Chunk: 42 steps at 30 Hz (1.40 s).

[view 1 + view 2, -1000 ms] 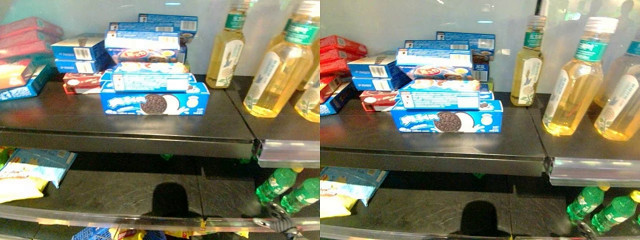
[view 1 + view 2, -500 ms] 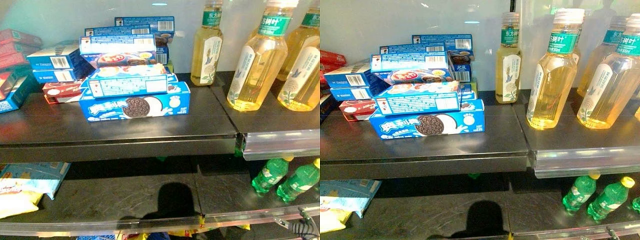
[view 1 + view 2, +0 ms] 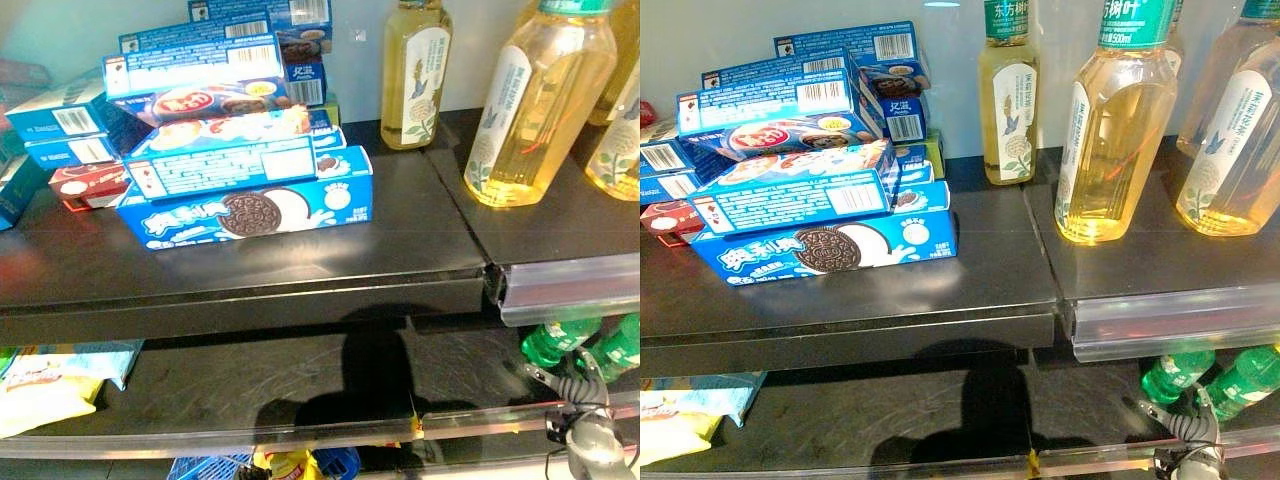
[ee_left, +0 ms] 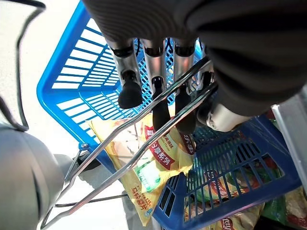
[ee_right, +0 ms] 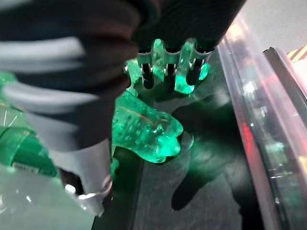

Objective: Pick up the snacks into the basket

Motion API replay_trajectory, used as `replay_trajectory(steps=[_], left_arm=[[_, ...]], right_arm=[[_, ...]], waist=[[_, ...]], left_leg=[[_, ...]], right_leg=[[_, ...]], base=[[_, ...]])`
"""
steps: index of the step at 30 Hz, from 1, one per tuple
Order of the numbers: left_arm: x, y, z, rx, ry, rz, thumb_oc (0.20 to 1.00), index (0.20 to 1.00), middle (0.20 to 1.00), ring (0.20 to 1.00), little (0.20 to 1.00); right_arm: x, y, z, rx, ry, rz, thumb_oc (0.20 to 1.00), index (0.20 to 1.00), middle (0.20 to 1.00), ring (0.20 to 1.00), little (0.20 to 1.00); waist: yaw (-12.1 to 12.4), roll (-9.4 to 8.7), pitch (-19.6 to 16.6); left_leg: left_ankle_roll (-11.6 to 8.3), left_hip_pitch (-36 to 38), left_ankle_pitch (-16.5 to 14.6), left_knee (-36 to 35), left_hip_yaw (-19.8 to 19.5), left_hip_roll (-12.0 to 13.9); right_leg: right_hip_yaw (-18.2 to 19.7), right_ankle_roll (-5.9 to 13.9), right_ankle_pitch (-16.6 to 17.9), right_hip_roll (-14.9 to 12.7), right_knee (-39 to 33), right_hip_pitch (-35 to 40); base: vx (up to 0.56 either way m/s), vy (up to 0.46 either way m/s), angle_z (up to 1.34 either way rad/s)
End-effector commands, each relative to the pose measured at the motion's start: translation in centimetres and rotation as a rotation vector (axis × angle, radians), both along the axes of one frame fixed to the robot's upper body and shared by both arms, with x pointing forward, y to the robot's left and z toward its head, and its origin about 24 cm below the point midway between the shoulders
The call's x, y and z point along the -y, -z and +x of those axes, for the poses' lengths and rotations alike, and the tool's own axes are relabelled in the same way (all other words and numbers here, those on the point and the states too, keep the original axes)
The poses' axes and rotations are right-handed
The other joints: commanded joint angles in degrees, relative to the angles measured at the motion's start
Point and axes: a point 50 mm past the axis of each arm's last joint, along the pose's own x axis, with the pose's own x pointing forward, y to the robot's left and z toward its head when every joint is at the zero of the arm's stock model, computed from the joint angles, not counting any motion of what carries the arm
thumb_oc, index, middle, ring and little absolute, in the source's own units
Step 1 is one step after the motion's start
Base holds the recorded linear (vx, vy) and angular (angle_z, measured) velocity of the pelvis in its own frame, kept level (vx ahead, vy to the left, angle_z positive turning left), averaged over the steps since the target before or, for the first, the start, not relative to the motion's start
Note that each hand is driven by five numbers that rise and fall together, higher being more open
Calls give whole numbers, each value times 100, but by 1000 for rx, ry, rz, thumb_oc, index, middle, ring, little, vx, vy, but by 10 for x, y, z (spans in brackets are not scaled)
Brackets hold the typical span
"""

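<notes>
Our left hand (image 4: 158, 103) has its fingers curled under the wire handles (image 4: 139, 153) of the blue basket (image 4: 72, 72), which holds yellow snack bags (image 4: 153, 167). Our right hand (image 5: 168, 72) reaches among green bottles (image 5: 144, 124) on the lower shelf, fingers curled; whether they grip, we cannot tell. We risk knocking bottles over. We count at least three green bottles (image 3: 1200, 375), at least four yellow drink bottles (image 3: 1110, 130), and roughly eight biscuit boxes (image 3: 250, 205) untouched above.
</notes>
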Motion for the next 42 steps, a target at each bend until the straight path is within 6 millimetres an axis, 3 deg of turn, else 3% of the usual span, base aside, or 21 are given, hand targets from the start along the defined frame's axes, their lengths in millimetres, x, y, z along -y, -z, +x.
replay_trajectory(steps=[1, 6, 17, 26, 35, 42], left_arm=[[-23, 2, -6, -66, 140, 176, 200, 200, 200, 200, 200], [-23, 3, -7, -68, 133, 178, 200, 200, 200, 200, 200], [-22, 3, -10, -71, 147, 186, 200, 200, 200, 200, 200], [-18, 4, -12, -64, 160, 181, 200, 200, 200, 200, 200], [-13, 5, -15, -64, 180, 167, 200, 200, 200, 200, 200], [-13, 5, -16, -67, 158, 163, 200, 200, 200, 200, 200]], right_arm=[[1, -34, 26, 183, 5, -38, 1000, 1000, 1000, 1000, 1000], [3, -35, 26, 200, 39, -32, 1000, 1000, 1000, 1000, 1000], [-15, -32, 37, 208, -12, -6, 1000, 1000, 1000, 1000, 1000], [-43, -32, 69, 247, -82, 101, 1000, 1000, 1000, 1000, 1000], [-58, -42, 94, 275, -153, 154, 1000, 1000, 1000, 1000, 1000], [-62, -44, 88, 311, -163, 162, 1000, 1000, 1000, 1000, 1000]], waist=[[64, -241, 107], [97, -228, 135], [146, -142, 153], [311, 11, 189], [473, 116, 188], [451, 115, 214]], left_leg=[[144, 100, -312, 16, -309, -115], [147, 62, -290, 16, -354, -119], [171, 63, -313, 16, -372, -183], [194, -1, -292, 16, -424, -284], [198, -38, -274, 16, -486, -342], [204, -41, -269, 16, -507, -349]], right_leg=[[-88, 427, -189, -297, 108, -22], [-139, 425, -180, -319, 100, -14], [-159, 445, -167, -387, 77, 5], [-179, 468, -132, -494, 67, -38], [-250, 468, -134, -551, 59, -12], [-267, 465, -141, -562, 59, 9]], base=[[-16, -15, 5], [-6, -11, 11], [4, 0, 1], [0, 0, 0], [4, 3, 2], [5, 0, 2]])
